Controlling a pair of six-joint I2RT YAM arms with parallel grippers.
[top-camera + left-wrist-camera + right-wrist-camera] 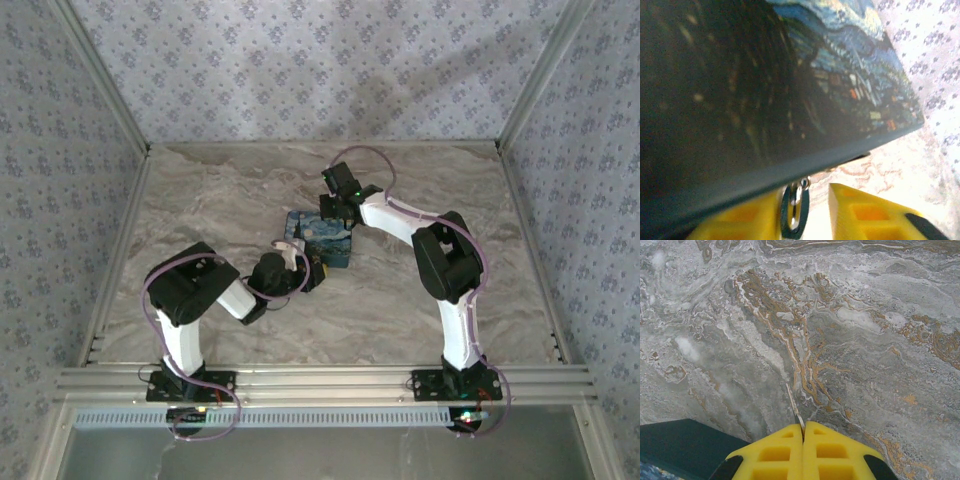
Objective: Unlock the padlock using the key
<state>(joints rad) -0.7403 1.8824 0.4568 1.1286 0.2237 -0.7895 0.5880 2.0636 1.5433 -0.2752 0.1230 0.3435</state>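
Step in hand: bringing key to lock, not yet inserted.

The right gripper point(803, 428) has its fingers together, clamped on the key point(794, 407), a thin pale metal blade jutting forward over bare table point(850, 320), just off the corner of the painted box point(322, 238). The box sits about mid-table.

The left gripper point(805, 194) has its fingers apart, either side of a dark loop point(794, 215) with a small metal ring, hanging under the box edge. I judge this to be part of the padlock; its body cannot be made out.

Next move: steady the lock and align the blade with the keyway.
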